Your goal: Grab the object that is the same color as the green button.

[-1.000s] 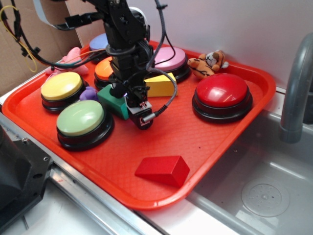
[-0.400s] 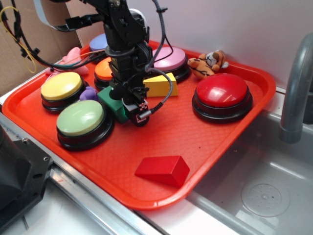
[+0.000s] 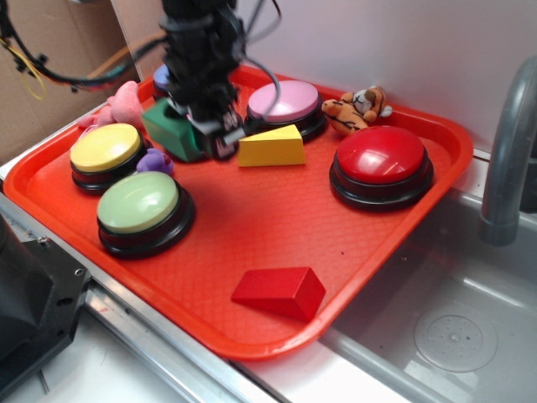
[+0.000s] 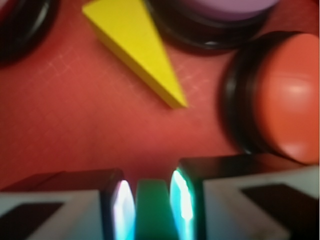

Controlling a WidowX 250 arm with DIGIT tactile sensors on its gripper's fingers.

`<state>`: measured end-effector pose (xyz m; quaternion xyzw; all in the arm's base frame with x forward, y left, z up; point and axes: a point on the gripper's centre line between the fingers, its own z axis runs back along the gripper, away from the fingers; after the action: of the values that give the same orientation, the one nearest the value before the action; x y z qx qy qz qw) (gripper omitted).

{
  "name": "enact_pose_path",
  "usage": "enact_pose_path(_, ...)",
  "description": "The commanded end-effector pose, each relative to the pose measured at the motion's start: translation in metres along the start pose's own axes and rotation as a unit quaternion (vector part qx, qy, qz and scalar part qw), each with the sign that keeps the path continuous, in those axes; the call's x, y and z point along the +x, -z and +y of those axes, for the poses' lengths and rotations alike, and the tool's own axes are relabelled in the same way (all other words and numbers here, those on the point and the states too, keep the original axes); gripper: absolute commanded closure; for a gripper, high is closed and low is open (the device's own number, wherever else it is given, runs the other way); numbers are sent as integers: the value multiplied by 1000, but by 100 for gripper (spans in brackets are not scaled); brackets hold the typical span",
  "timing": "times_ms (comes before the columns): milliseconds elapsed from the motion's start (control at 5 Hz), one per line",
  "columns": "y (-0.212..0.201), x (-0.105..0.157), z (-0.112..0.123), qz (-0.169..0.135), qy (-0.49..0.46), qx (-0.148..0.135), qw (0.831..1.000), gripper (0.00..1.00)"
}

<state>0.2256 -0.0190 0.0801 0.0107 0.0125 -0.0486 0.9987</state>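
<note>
A red plastic tray (image 3: 369, 252) lies beside a grey metal sink (image 3: 453, 336), a white wall behind. The black robot gripper (image 3: 205, 134) hangs above the tray's rear, jaws nearly closed, clamping the small dark green wooden block (image 3: 170, 130), behind the pale green domed push button (image 3: 138, 201).

A dark green block (image 3: 172, 132) sits between the black end effector (image 3: 220, 143) pads, matching the pale green button (image 3: 138, 202) (black base). The tray (image 3: 277, 222) is orange-red with a fine diamond grid. At 12 o'clock in the wrist view lies a yellow wedge (image 4: 135, 42); a red wedge (image 3: 279, 291), yellow button (image 3: 105, 147), pink button (image 3: 284, 101) and red button (image 3: 380, 154) are on the tray too.
</note>
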Motion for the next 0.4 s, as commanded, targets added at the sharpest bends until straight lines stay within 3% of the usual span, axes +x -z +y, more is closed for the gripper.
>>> enact_pose_path(0, -90, -30, 33, -59, -66, 3, 996, 100)
enact_pose_path(200, -105, -44, 42, -79, -77, -14, 994, 100)
